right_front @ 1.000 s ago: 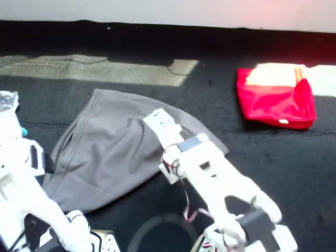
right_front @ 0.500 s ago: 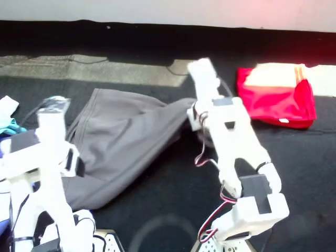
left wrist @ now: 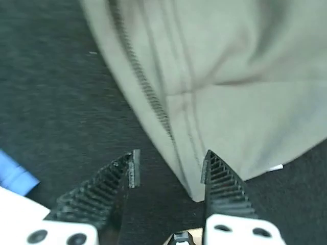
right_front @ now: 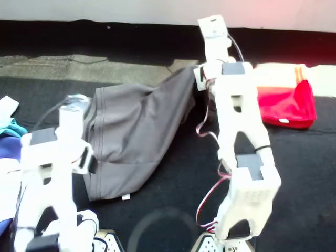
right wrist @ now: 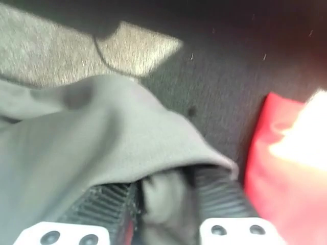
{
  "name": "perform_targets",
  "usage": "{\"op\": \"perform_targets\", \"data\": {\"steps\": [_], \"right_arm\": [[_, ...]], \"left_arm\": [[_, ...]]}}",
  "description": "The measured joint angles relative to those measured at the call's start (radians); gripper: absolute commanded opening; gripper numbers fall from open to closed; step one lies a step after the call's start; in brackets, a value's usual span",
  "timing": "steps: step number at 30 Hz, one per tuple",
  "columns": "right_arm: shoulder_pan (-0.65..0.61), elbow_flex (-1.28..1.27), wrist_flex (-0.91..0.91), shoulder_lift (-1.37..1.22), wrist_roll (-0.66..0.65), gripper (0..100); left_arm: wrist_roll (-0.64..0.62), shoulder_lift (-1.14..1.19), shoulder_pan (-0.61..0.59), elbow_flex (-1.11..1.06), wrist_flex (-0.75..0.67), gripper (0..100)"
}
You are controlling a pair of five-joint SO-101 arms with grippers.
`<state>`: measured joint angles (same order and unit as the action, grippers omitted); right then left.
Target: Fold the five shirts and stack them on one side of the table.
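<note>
In the high view the right gripper (right_front: 199, 76) holds one corner of the grey shirt (right_front: 136, 131) up off the table (right_front: 173, 189), near the far edge. The cloth hangs from that corner in a slanted sheet and its lower end rests on the table, which looks like the hold needed to carry one side over for a fold. The left arm (right_front: 58, 152) stands at the shirt's near left edge, probably to pin or take that side. A folded red shirt (right_front: 283, 102) lies on the right of the table, just beside the right arm; it marks the stacking place and sits close to any swing that way. A heap of blue clothes (right_front: 8, 134) waits at the left edge, close behind the left arm.

In the left wrist view the left gripper (left wrist: 171, 171) is partly open, gripping nothing. It hovers over the shirt's stitched hem (left wrist: 153, 102), whose corner lies between the jaws. A scrap of blue cloth (left wrist: 13, 173) shows just beside it.

In the right wrist view the jaws are clamped on a bunched fold of grey cloth, which drapes away over the table. The red shirt lies near, not touching the grey one.
</note>
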<state>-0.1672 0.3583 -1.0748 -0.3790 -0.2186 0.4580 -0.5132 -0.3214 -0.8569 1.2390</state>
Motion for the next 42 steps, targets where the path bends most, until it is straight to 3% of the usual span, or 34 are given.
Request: {"op": "perform_targets", "data": {"steps": [7,10,16,20,27,29,32,37,42], "right_arm": [[0.015,0.287,-0.239,-0.06,0.0,23.5],[0.015,0.339,-0.316,-0.06,0.0,23.5],[0.015,0.399,-0.428,-0.06,-0.002,23.5],[0.015,0.457,-0.503,-0.06,-0.002,23.5],[0.015,0.595,-0.664,-0.06,-0.002,23.5],[0.015,0.614,-0.672,-0.058,-0.002,23.5],[0.02,0.615,-0.678,-0.054,-0.002,23.5],[0.02,0.532,-0.678,0.097,-0.002,23.5],[0.014,0.227,-0.677,0.304,-0.002,23.5]], "left_arm": [[0.0,0.158,0.11,0.0,0.0,21],[0.0,0.163,0.11,0.0,0.008,20],[0.002,0.164,0.11,0.0,0.155,20],[0.04,0.164,0.11,-0.014,0.157,20],[0.052,0.173,0.11,-0.115,-0.069,20],[0.052,0.173,0.11,-0.133,-0.133,15],[0.052,0.173,0.11,-0.135,-0.161,0],[0.052,0.173,0.115,-0.133,-0.167,1],[0.034,0.173,0.114,0.003,-0.11,1]]}}
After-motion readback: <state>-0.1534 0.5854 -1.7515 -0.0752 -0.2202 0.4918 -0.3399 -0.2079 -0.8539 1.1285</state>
